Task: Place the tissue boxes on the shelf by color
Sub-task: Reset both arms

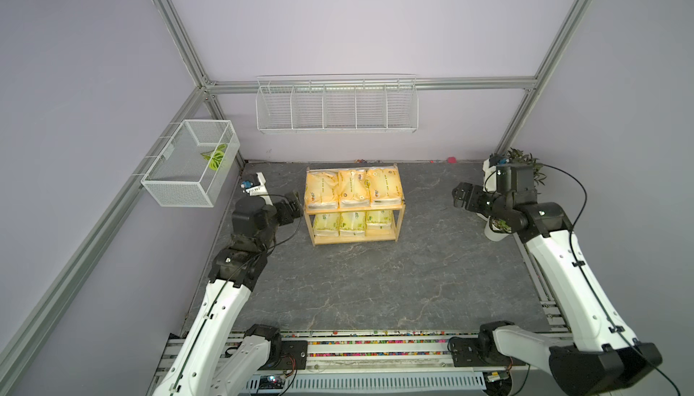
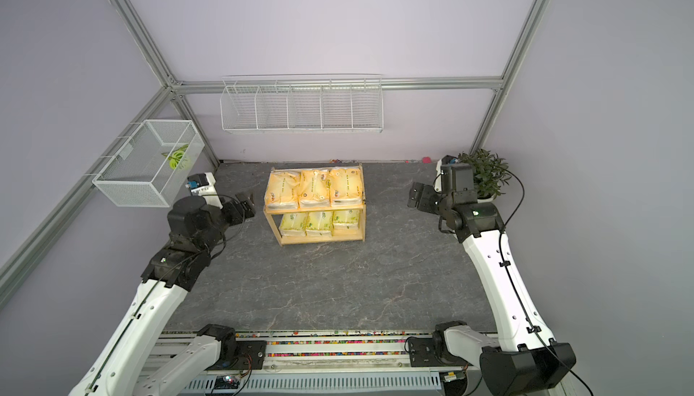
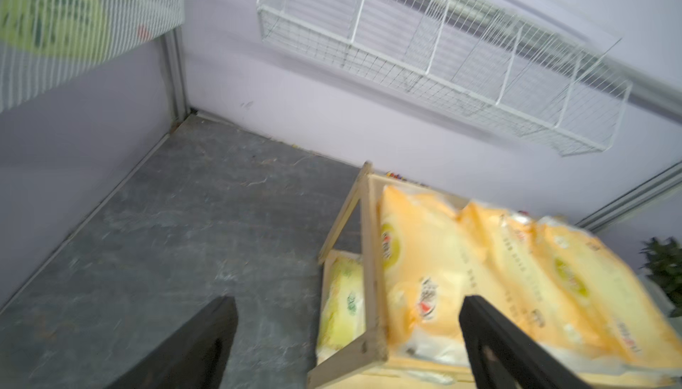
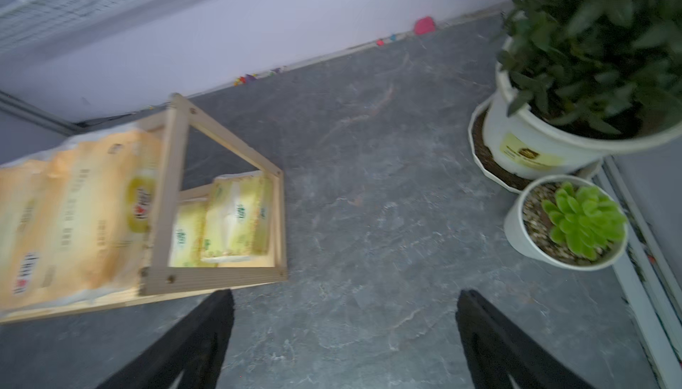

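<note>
green tissue boxes (image 1: 352,224): rear hidden under shelf (image 1: 353,209) top | print blurred

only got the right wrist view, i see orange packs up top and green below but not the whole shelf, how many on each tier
Observer: Three orange-yellow packs on the top board of the shelf, three pale green packs on the lower board.
Operator: any packs on the table
Observer: Neither top view shows a pack on the table.
Operator: and the left pincer
Observer: The left pincer is open and empty, close beside the shelf's left end.
</note>
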You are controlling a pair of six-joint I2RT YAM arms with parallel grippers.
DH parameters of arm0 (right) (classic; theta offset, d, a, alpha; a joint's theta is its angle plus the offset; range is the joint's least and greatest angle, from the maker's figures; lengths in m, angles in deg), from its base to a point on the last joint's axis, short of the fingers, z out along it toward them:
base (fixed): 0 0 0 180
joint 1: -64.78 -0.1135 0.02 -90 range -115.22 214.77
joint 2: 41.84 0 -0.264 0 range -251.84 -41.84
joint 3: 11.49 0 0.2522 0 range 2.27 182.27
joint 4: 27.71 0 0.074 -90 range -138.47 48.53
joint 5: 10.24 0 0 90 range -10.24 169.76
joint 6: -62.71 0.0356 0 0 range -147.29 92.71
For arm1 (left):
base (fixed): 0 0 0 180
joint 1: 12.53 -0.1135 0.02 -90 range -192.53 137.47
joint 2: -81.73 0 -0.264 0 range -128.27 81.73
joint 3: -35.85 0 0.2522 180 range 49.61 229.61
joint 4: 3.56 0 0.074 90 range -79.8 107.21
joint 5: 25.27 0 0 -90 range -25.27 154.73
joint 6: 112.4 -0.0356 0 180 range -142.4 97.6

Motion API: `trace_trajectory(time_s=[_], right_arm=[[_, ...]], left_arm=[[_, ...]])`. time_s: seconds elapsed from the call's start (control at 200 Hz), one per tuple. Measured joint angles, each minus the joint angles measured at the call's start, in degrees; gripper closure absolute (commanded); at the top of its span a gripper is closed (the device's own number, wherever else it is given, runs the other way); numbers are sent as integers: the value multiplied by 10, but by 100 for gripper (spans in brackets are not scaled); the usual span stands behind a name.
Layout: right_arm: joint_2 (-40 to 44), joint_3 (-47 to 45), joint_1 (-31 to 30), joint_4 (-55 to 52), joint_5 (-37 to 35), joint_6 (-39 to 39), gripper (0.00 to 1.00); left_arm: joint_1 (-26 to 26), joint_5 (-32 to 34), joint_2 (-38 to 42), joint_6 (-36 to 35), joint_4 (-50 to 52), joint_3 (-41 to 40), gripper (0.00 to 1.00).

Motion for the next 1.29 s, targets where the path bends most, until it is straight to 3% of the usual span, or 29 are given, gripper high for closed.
trace_trajectory(time_s=[0.135,0.255,0.38,0.55,0.75,0.97,1.295], right_arm=[[33,-136,4,104,-56,-27,1],[36,-240,5,202,-111,-55,1],[4,-320,5,311,-165,-74,1],[-62,-400,5,462,-200,-102,1],[-132,-460,5,647,-194,-151,1],[-223,-502,12,849,-157,-189,1],[-221,-495,43,866,-109,-188,1]], left_arm=[[0,71,64,-37,-71,-112,0],[0,121,74,-87,-153,-179,0],[-7,141,44,-143,-263,-258,0],[-57,127,-44,-148,-379,-329,0],[-82,90,-225,-149,-582,-346,0],[-90,30,-366,-178,-723,-344,0],[-139,-34,-392,-169,-699,-275,0]])
